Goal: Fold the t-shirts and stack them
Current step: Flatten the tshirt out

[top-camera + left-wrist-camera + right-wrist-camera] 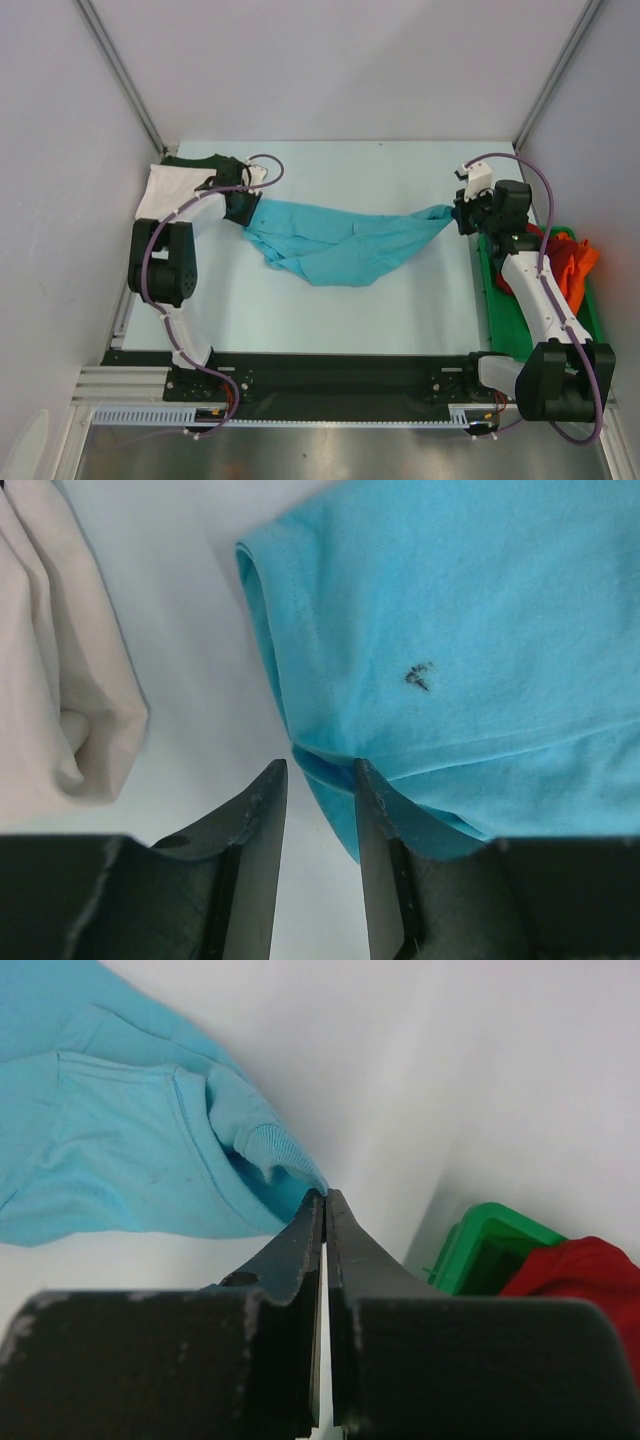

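Note:
The turquoise t-shirt (345, 245) lies crumpled across the middle of the table, stretched between both grippers. My left gripper (243, 212) is open at its left end; in the left wrist view the shirt's hem (310, 755) sits between the parted fingertips of the gripper (320, 770). My right gripper (458, 213) is shut on the shirt's right tip, as the right wrist view shows (326, 1193). A white t-shirt (162, 190) lies folded at the far left on a dark green t-shirt (195, 160). The red t-shirt (545, 237) and the orange t-shirt (578, 265) lie bunched in the tray.
The flat green tray (497, 300) stands along the table's right edge, beside the right arm. Grey walls close in the table on the left, back and right. The white t-shirt (50, 680) lies just left of the left gripper.

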Available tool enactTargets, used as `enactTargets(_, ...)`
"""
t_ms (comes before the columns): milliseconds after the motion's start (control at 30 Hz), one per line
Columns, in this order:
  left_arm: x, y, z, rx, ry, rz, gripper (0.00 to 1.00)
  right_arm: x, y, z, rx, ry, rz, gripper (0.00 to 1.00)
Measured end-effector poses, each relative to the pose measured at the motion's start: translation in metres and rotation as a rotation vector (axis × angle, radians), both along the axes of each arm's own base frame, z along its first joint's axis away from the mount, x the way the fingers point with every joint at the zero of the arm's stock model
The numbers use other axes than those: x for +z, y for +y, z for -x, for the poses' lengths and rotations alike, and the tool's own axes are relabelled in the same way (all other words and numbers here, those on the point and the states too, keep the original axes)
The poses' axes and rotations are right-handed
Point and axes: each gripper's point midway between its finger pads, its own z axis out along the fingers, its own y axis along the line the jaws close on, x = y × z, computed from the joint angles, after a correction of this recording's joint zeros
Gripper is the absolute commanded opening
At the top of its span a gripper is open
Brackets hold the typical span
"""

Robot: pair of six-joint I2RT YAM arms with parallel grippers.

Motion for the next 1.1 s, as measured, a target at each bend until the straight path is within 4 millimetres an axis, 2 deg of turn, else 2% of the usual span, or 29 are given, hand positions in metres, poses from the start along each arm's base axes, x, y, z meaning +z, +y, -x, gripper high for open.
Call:
enactTargets(400,0.023,-0.005,0.006,-0.001,-0.033,0.031,0.38,0.001,0.001,-0.001,0.007,-0.006,-0.004,0.00)
enactTargets(633,0.021,-0.006,0.007,-0.003,-0.022,0.031,0.36,-0.003,0.002,0.001,0.008,0.001,-0.004,0.00)
enactTargets(833,0.005,-0.009,0.007,-0.009,0.016,0.025,0.35,-0.005,0.001,0.001,0.007,0.005,-0.004,0.00)
enactTargets(967,-0.004,-0.009,0.010,-0.010,0.046,0.021,0.31,-0.004,0.001,0.001,0.006,0.002,-0.004,0.00)
enactTargets(1100,-0.004,-0.009,0.010,-0.009,0.047,0.021,0.16,-0.007,-0.001,0.003,0.001,0.006,-0.005,0.00)
